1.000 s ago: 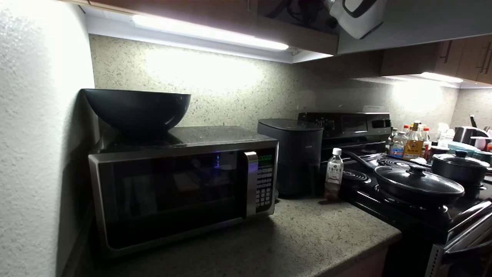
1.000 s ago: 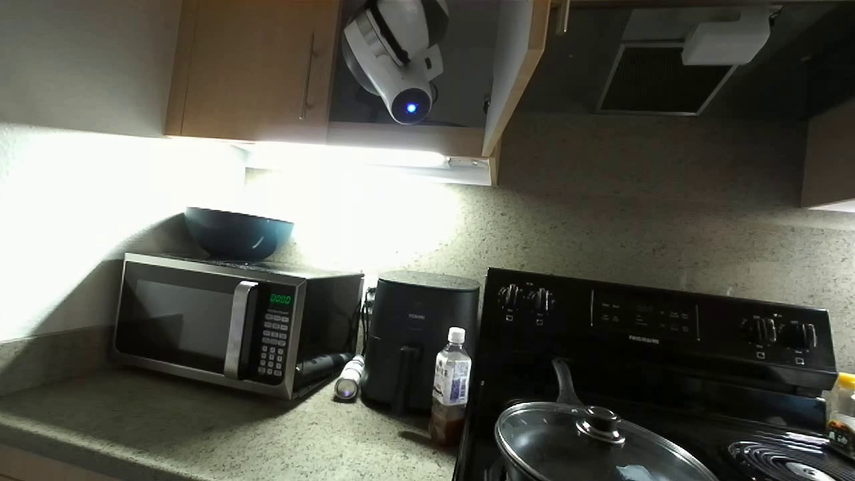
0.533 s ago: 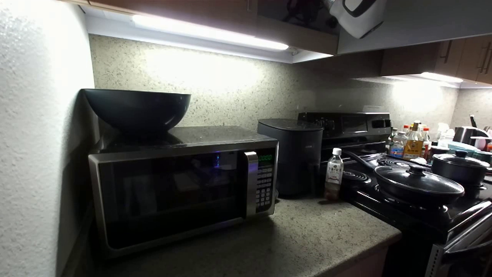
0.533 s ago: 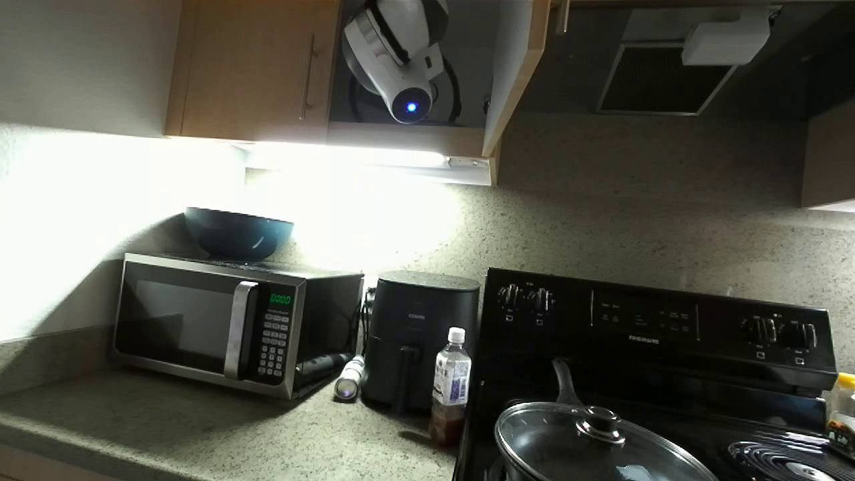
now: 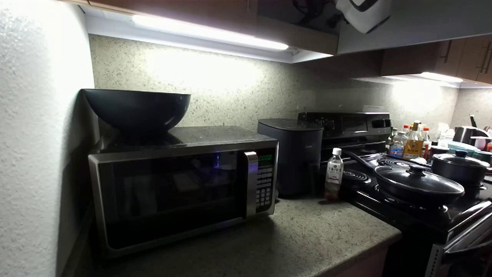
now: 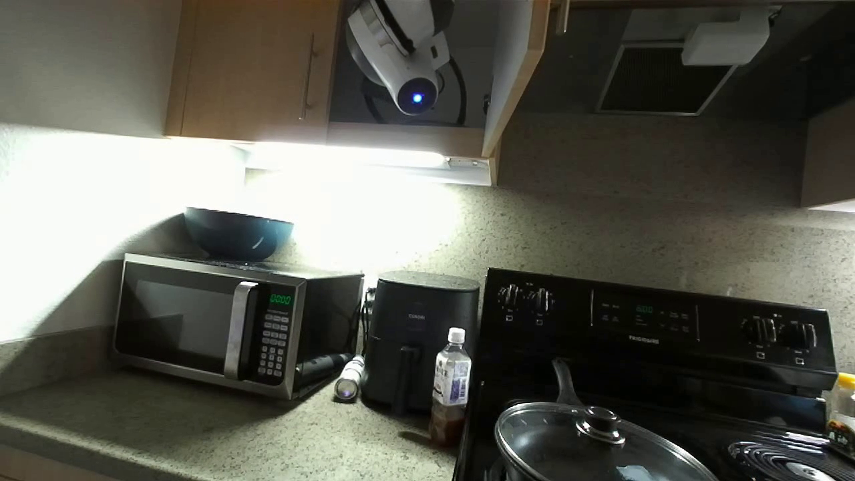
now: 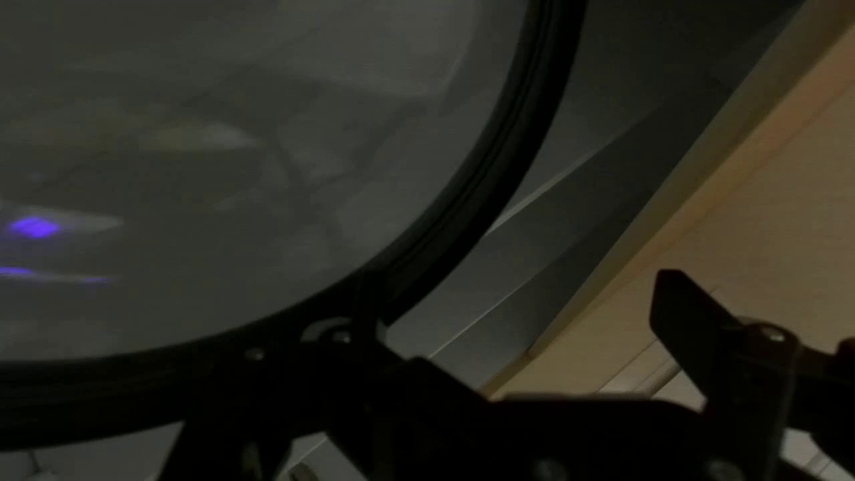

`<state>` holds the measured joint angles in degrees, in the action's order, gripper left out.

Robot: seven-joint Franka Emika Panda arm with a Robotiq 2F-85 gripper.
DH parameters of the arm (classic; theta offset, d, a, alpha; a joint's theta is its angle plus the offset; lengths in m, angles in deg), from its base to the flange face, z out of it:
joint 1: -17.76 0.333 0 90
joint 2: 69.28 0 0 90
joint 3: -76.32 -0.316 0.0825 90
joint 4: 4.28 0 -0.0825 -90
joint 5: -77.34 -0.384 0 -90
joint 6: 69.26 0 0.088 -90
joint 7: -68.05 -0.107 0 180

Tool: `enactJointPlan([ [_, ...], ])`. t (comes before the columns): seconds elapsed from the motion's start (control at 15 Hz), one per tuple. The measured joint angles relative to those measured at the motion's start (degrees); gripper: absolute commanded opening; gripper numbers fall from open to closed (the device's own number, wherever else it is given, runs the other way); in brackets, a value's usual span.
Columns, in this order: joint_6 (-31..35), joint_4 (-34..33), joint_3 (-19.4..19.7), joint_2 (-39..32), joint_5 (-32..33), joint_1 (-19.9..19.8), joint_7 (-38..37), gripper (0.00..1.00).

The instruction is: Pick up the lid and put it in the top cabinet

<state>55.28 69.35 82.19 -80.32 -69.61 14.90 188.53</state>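
- A white robot arm (image 6: 391,57), a blue light (image 6: 417,98) aglow on its joint, hangs in the mouth of the top cabinet (image 6: 401,137) in an exterior view, the cabinet's door (image 6: 516,73) swung outward. A dark curved shape (image 6: 462,90) behind the arm is too dim to identify.
- Below, a dark bowl (image 6: 237,234) sits atop a microwave (image 6: 180,321) lit with green digits. A tall black appliance (image 6: 424,327) and an upright bottle (image 6: 451,391) stand on the speckled counter (image 6: 287,434), and a covered pan (image 6: 588,447) rests on the black stove (image 6: 721,334).
- In an exterior view, the arm's white casing shows at the top edge against the door's grey face; dark parts (image 5: 307,11) beside it are lost in shadow. A strip light (image 5: 211,32) glares beneath the cabinet, and a dark pot (image 5: 459,171) sits near the pan.
- In the wrist view, the gripper (image 7: 521,287) has its jaws spread wide, grey panel (image 7: 494,314) and pale wood (image 7: 588,357) showing between them.
- The lid (image 7: 234,167), clear glass ringed in black, fills the upper left of the wrist view, violet glints on its surface. It appears amid grey panel beside the pale wood, seemingly inside the top cabinet; what bears it is hidden.
- One jaw overlaps the lid's rim; whether the two touch cannot be told.
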Motion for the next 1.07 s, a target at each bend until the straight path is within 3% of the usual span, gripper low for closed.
enactJointPlan([
  [0.2,0.2,0.4,0.9,0.7,1.1,-0.1,-0.8,1.0],
  [0.73,5.9,12.8,2.3,7.2,17.9,-0.1,-23.1,1.0],
  [1.07,13.4,16.4,1.7,8.2,22.5,0.0,-29.9,1.0],
])
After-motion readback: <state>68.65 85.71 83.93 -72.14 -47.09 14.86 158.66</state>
